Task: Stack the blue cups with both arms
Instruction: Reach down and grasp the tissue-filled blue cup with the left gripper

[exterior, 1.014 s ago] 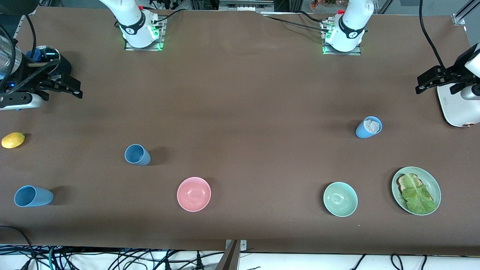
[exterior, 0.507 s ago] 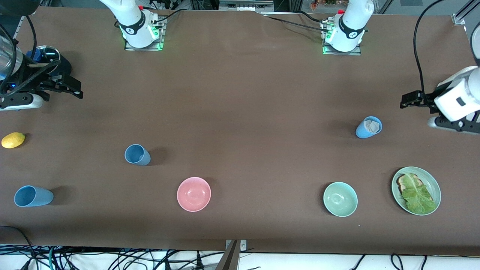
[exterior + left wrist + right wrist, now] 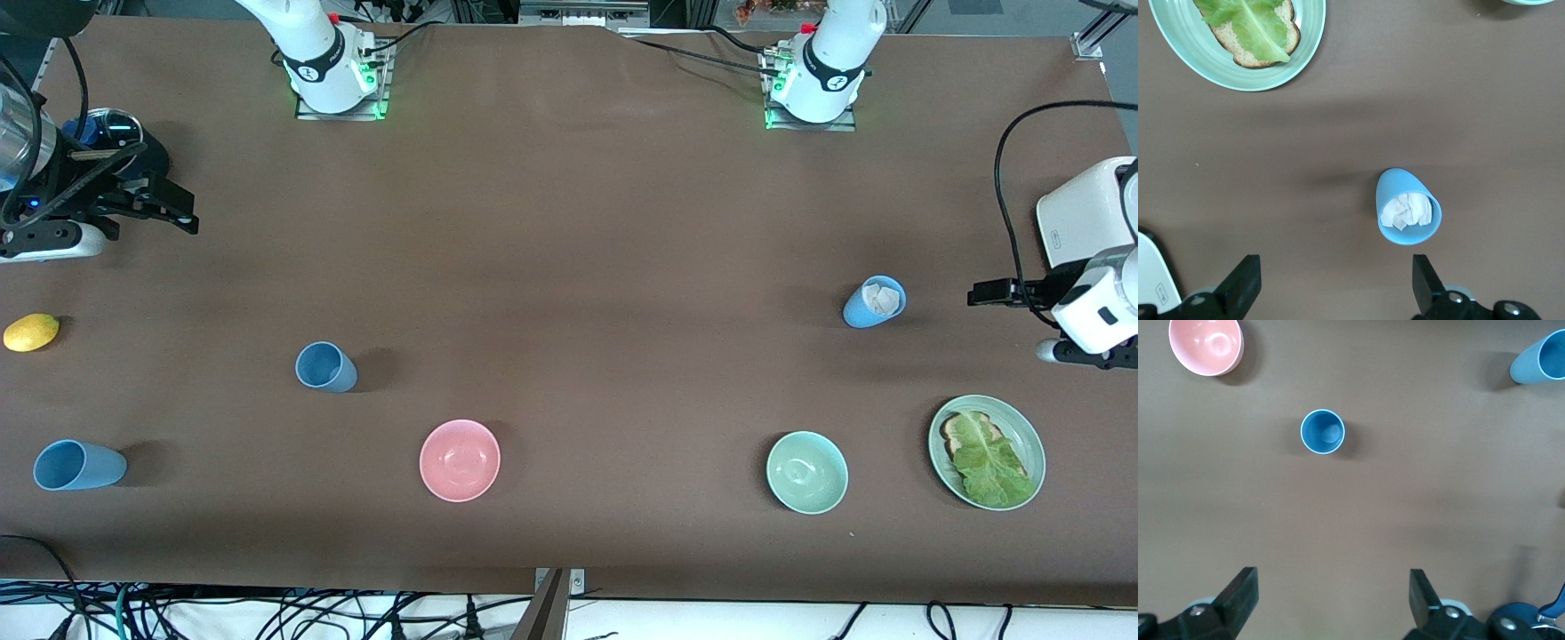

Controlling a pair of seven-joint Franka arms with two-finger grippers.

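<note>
**Three blue cups spread across the brown table, both grippers open and empty**

Seen from the high front camera, going from the right arm's end of the table to the left arm's end.

- At the right arm's end: right gripper up in the air over the table edge, jaws spread wide, holding nothing. Just beside it, a dark-blue lidded saucepan near the corner by the robots' bases. Closer to the camera along the same edge, a yellow lemon.
- Near the front corner at that end: first blue cup, standing alone, apart from the others.
- Farther from the camera and toward the table's middle: second blue cup, upright and empty.
- Near the front edge: pink bowl, then a mint-green bowl, well apart.
- Toward the left arm's end: third blue cup, upright, with crumpled white paper inside.
- Near the front edge at that end: green plate carrying toast topped with lettuce.
- At the left arm's edge: white toaster; left gripper in the air between toaster and plate, jaws wide apart, empty, near the third cup without touching it.
</note>
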